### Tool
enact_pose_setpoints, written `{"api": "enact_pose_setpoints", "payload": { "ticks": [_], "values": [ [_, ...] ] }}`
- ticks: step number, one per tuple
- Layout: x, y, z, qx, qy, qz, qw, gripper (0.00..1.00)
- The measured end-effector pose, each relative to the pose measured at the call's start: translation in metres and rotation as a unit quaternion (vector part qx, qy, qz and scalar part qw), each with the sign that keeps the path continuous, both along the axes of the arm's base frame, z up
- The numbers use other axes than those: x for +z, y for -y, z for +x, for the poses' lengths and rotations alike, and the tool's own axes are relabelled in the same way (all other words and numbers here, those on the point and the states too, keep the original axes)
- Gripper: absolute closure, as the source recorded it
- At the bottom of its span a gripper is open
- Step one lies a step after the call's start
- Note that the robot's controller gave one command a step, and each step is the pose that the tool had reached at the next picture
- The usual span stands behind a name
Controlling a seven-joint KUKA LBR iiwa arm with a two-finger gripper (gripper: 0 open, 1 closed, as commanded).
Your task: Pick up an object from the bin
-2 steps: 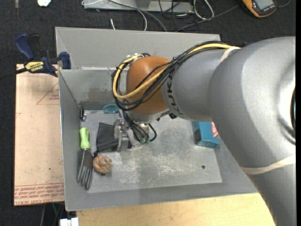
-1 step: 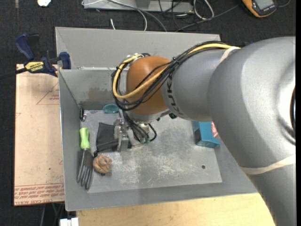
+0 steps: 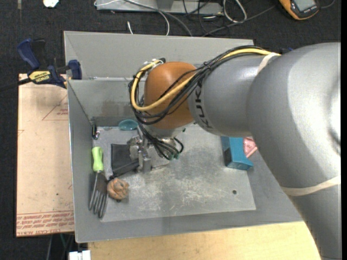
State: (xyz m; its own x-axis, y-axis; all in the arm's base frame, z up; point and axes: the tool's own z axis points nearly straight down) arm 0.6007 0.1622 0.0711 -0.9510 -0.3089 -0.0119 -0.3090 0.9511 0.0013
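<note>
My gripper [image 3: 142, 157] hangs low over the left part of the bin, its metal fingers right beside a flat black rectangular block [image 3: 122, 157]. Whether the fingers touch the block or stand apart I cannot make out. A small teal rounded piece [image 3: 128, 125] lies just behind the gripper near the back wall. A brown lumpy ball [image 3: 117, 189] sits in front of the black block. A fork-like tool with a green handle [image 3: 97, 182] lies along the left wall.
A blue box with a pink item behind it [image 3: 237, 152] stands at the right side of the bin floor. The arm and its orange cover hang over the bin's back and right part.
</note>
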Motion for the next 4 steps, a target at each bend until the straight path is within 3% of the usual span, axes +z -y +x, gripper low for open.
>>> {"api": "enact_pose_setpoints", "payload": {
  "ticks": [1, 2, 3, 4],
  "values": [
    [0.001, 0.063, 0.04, 0.103, 0.0032, 0.0, 0.9946, 1.0],
    [0.001, 0.045, 0.033, 0.193, 0.0046, -0.001, 0.9813, 1.0],
    [0.049, 0.046, 0.034, 0.271, 0.0028, -0.002, 0.9625, 1.0],
    [0.058, 0.046, 0.04, 0.132, 0.0054, 0.0, 0.9913, 1.0]
  ]
}}
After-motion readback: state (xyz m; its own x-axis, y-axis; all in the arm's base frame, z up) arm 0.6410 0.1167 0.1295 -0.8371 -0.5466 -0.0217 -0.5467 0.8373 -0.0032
